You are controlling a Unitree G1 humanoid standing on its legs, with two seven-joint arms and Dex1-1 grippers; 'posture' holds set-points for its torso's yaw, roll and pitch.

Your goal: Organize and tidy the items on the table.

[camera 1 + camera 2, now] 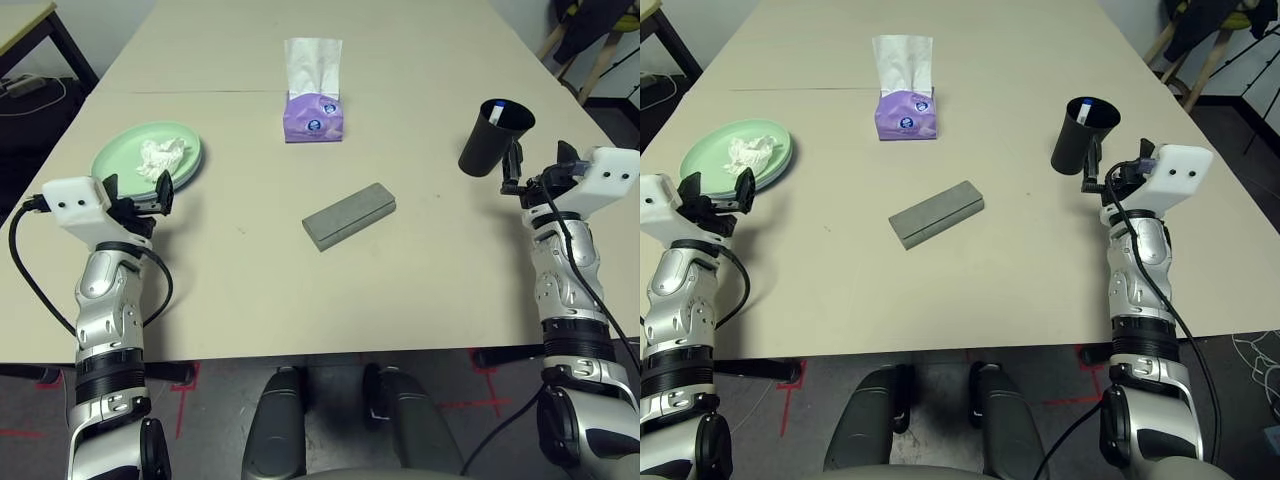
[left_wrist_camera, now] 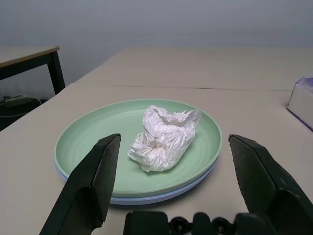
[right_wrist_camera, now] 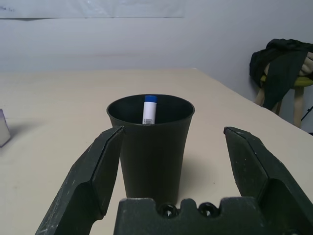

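Observation:
A crumpled white tissue lies on a light green plate stacked on a light blue plate at the table's left side. My left gripper stands open just short of the plates, nothing between its fingers. A grey oblong glasses case lies mid-table. At the right stands a black cup with a blue-capped pen inside. My right gripper is open right beside the cup, its fingers apart from it. The sunglasses are out of view.
A purple tissue box with a white tissue sticking up stands at the back centre. The table has bare beige surface around the case. A smaller table is at far left; a stool with dark clothing is beyond the right edge.

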